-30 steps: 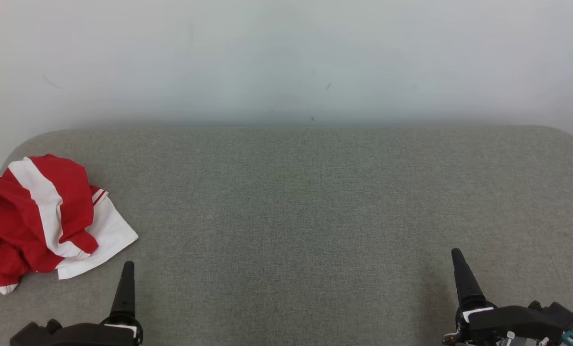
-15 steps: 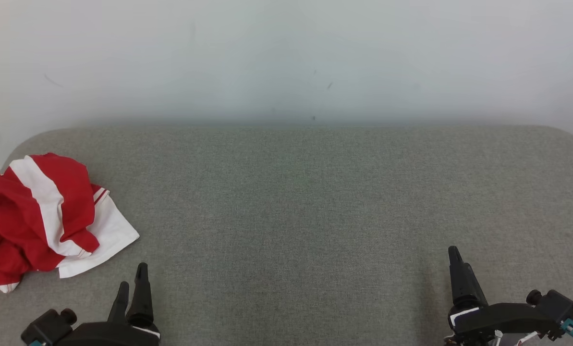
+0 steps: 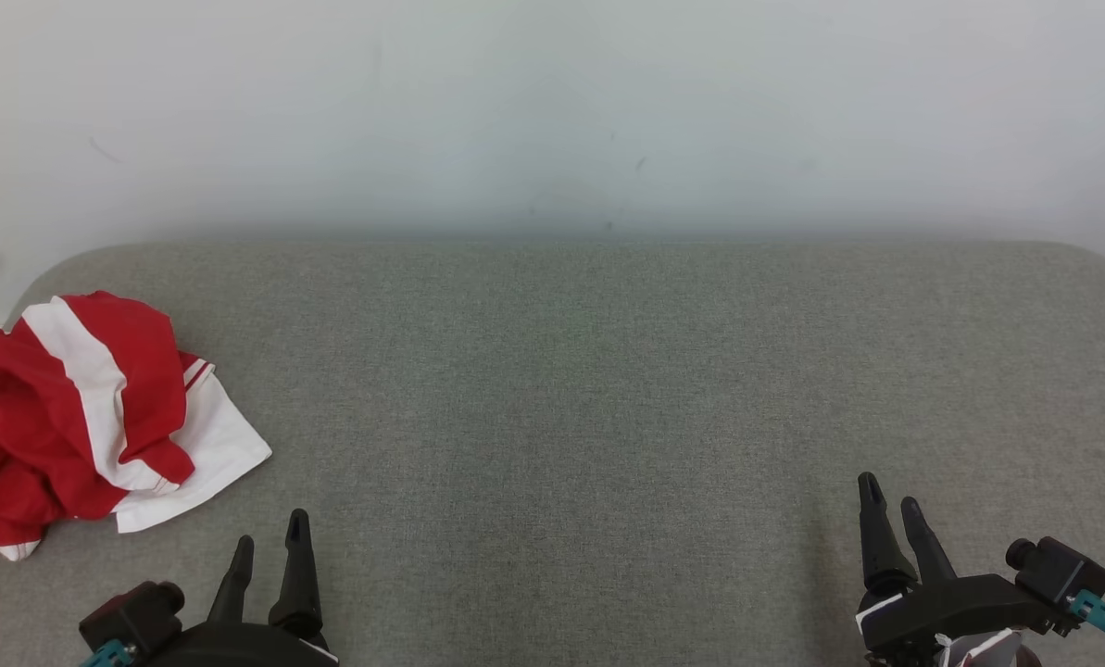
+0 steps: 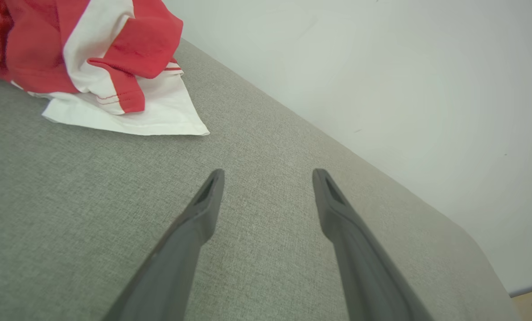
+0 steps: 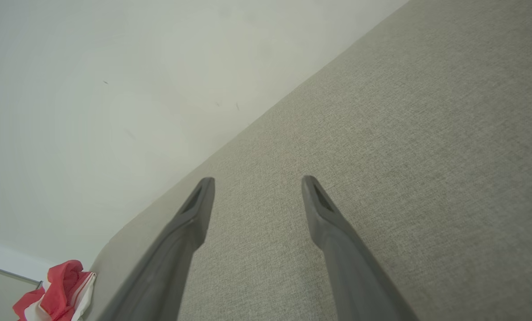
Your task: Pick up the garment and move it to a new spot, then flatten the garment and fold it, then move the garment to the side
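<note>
Garment (image 3: 70, 417) at left edge of surface (image 3: 608, 389)

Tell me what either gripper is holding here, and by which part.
Nothing: left gripper and right gripper are open and empty; the garment lies apart.

Grey woven-cloth bench (image 3: 608, 389) stretched wide before me, its far corners rounded, the garment (image 3: 61, 417) lying crumpled in a red-and-white heap at the bench's left end, close by the rounded far-left corner, one white flap (image 3: 223, 454) spread flat towards the middle
</note>
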Tool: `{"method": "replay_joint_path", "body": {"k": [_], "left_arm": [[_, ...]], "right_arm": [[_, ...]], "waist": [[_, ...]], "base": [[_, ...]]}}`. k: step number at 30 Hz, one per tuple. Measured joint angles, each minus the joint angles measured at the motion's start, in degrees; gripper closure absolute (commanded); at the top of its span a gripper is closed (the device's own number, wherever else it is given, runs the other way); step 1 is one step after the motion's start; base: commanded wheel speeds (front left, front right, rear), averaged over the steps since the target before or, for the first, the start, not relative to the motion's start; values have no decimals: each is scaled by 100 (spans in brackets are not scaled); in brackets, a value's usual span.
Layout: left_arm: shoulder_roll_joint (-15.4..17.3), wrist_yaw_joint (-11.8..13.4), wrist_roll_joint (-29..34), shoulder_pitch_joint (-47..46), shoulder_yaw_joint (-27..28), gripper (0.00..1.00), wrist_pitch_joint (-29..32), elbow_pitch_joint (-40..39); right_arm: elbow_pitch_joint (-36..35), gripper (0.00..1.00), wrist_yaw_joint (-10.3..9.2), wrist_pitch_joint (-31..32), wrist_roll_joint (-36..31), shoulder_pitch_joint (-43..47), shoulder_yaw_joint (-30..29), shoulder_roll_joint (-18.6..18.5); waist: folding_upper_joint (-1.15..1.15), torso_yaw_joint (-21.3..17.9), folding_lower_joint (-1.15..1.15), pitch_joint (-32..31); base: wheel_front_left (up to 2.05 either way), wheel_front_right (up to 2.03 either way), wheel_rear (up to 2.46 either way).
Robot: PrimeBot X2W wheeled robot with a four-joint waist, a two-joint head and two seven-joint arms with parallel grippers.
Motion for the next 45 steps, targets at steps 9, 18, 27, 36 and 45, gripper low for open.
{"method": "replay_joint_path", "body": {"k": [9, 18, 27, 36, 45], "left_arm": [[64, 67, 606, -3, -147, 0, -156, 56], [130, 172, 1181, -3, -268, 0, -319, 42], [158, 263, 1702, -3, -389, 0, -478, 68], [186, 316, 2106, -3, -459, 0, -602, 115], [194, 360, 2599, 2, -513, 0, -753, 164]], "right_arm": [[-22, 0, 0, 59, -706, 0, -62, -1], [-26, 0, 0, 57, -1273, 1, -40, -1], [-12, 0, 0, 24, -1838, 1, -21, -3], [41, 0, 0, -26, -2302, -2, 0, -5], [87, 0, 0, -101, -2798, 0, 30, -8]], "waist": [[0, 7, 0, -6], [0, -7, -1, -1], [0, -18, -1, -7], [0, -14, -1, -22], [0, 9, -1, -70]], "base": [[0, 0, 0], [0, 0, 0], [0, 0, 0], [0, 0, 0], [0, 0, 0]]}}
